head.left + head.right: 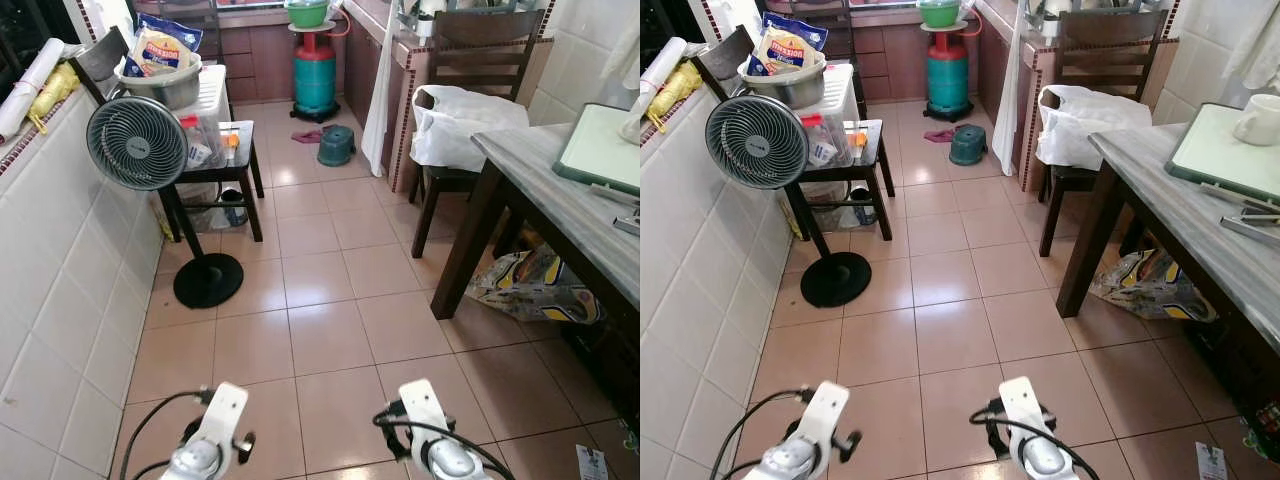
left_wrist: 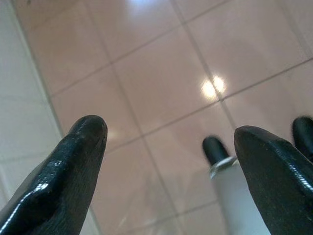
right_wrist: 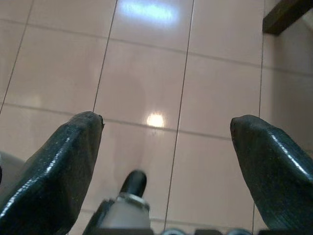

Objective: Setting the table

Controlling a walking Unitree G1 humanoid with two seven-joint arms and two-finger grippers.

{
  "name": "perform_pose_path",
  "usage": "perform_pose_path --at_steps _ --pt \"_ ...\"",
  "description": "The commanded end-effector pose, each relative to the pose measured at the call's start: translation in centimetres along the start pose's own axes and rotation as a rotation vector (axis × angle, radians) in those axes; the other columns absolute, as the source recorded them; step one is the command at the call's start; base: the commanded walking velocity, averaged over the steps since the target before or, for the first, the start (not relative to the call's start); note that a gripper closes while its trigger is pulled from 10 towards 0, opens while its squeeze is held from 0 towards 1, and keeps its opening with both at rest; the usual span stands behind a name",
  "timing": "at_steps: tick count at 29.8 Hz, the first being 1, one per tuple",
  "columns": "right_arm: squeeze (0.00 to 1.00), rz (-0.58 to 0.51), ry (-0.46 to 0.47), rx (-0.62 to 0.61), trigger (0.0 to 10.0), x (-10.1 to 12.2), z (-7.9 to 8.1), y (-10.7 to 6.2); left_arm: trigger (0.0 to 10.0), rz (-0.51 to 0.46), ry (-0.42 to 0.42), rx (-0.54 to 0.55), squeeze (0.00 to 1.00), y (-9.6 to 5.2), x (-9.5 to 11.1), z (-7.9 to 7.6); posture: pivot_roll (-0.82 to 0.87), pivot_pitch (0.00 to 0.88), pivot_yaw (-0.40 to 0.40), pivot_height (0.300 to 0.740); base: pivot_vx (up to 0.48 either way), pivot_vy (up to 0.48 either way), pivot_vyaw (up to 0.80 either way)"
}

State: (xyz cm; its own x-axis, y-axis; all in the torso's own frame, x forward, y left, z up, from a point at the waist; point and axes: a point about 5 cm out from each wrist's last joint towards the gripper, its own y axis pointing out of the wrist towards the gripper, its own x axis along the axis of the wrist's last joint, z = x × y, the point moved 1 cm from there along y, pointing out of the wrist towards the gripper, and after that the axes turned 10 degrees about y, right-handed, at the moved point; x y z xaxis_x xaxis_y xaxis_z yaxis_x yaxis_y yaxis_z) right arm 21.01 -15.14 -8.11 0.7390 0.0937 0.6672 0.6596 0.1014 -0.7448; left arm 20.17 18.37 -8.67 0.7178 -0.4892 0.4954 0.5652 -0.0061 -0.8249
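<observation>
A grey marble-topped table [image 1: 560,205] on dark wooden legs stands at my right. On it lie a white tray with a green rim [image 1: 600,150], a white cup [image 1: 1258,120] and some metal utensils [image 1: 1245,222]. Both silver arms hang low over the tiled floor, the left arm [image 1: 215,435] and the right arm [image 1: 430,440], well short of the table. In the left wrist view my left gripper [image 2: 168,129] is open over bare tiles. My right gripper [image 3: 166,121] is open too, holding nothing, with a dark table leg [image 3: 286,14] at the picture's corner.
A dark wooden chair [image 1: 480,55] with a white plastic bag [image 1: 460,125] stands behind the table. Printed bags [image 1: 535,285] lie under it. On the left are a pedestal fan [image 1: 137,143], a cluttered black stool [image 1: 238,165] and a tiled wall. A green gas cylinder [image 1: 315,80] stands far ahead.
</observation>
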Motion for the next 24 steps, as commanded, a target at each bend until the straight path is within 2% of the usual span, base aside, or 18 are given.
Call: perform_pose_path --at_steps 1,6,7,11,16,20,24 --pt "0.00 0.028 0.030 -0.005 10.0 -0.6 -0.1 -0.1 10.0 0.043 -0.018 -0.002 0.00 -0.1 -0.9 0.3 -0.04 0.000 0.023 0.740 0.000 0.000 0.00" --pt "0.00 0.047 0.090 -0.037 10.0 -1.4 -0.9 -0.4 10.0 0.063 -0.084 0.002 0.00 -0.2 -1.6 0.6 -0.04 0.000 0.025 0.740 0.000 0.000 0.00" --pt "0.00 0.061 0.102 -0.058 10.0 -1.9 -1.4 -0.6 10.0 0.071 -0.100 -0.002 0.00 -0.3 -1.8 0.5 -0.04 0.000 0.027 0.740 0.000 0.000 0.00" --pt "0.00 0.093 0.126 -0.088 10.0 -2.8 -2.4 -1.0 10.0 0.072 -0.098 -0.018 0.00 -0.2 -1.7 0.2 -0.04 0.000 0.028 0.740 0.000 0.000 0.00" --pt "0.00 0.108 0.100 -0.098 10.0 -3.2 -2.8 -1.1 10.0 0.064 -0.085 -0.032 0.00 -0.2 -1.3 0.0 -0.05 0.000 0.027 0.740 0.000 0.000 0.00" --pt "0.00 0.104 0.077 -0.084 10.0 -3.1 -2.6 -1.1 10.0 0.057 -0.074 -0.037 0.00 -0.1 -1.1 -0.1 -0.05 0.000 0.029 0.740 0.000 0.000 0.00" --pt "0.00 0.099 0.068 -0.077 10.0 -2.9 -2.4 -1.0 10.0 0.041 -0.066 -0.042 0.00 -0.1 -0.9 -0.1 -0.05 0.000 0.029 0.740 0.000 0.000 0.72"
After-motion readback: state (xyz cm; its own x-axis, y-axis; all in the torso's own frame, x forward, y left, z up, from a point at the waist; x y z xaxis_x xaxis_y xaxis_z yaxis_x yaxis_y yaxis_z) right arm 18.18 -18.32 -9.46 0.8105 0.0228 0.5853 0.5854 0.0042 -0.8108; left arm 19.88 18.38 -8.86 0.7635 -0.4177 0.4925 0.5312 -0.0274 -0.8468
